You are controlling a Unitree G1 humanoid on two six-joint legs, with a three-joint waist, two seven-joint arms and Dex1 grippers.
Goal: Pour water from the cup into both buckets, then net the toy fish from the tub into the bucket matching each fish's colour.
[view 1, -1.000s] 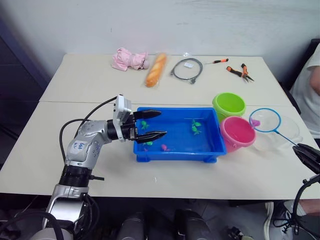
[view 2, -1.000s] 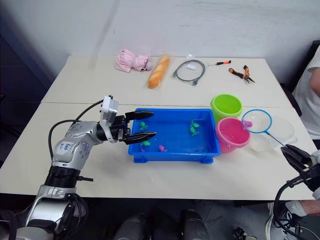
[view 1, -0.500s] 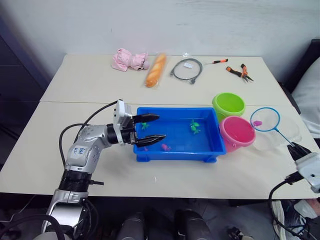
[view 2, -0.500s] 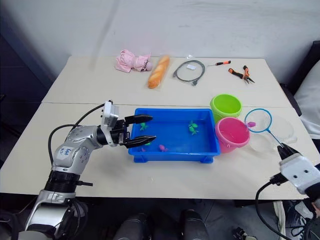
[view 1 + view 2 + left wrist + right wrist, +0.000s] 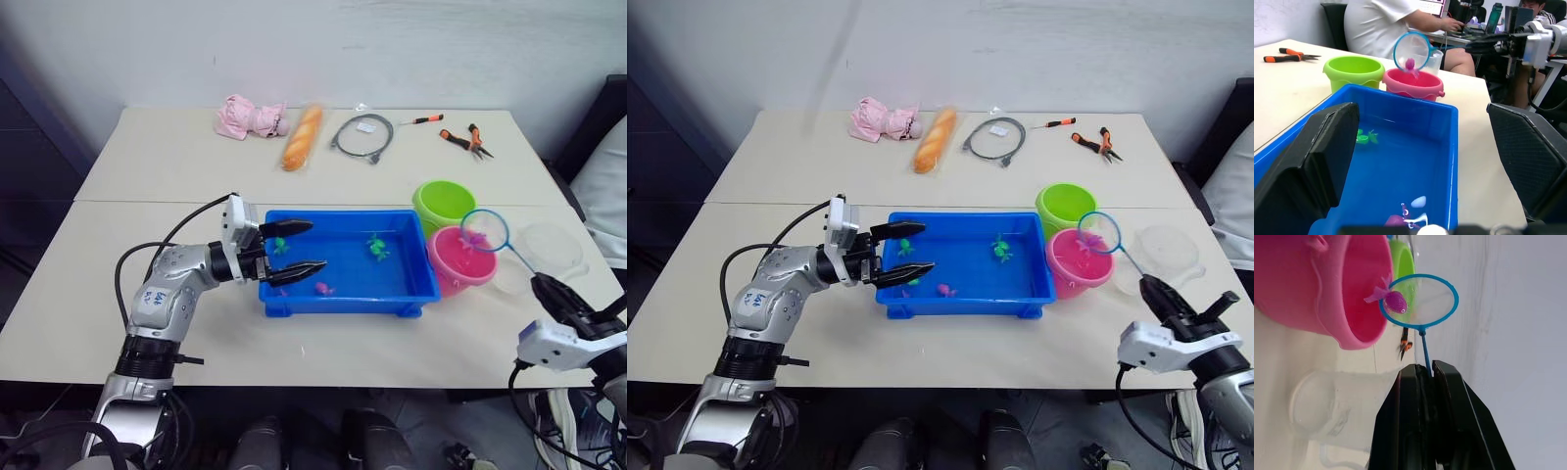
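Carrying pink fish (image 5: 1396, 301) in net (image 5: 485, 230), right gripper (image 5: 1425, 374) clamped on handle, hoop over far rim of pink bucket (image 5: 463, 259). You: centre hoop, tip slowly, keep off green bucket (image 5: 446, 205). Left gripper (image 5: 294, 247) spread wide over left end of tub (image 5: 349, 305).

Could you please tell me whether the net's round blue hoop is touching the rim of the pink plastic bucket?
Cannot tell. In the left wrist view the blue-rimmed net hoop stands just above the pink plastic bucket, its lower edge overlapping the rim line; no view shows a gap or contact plainly.
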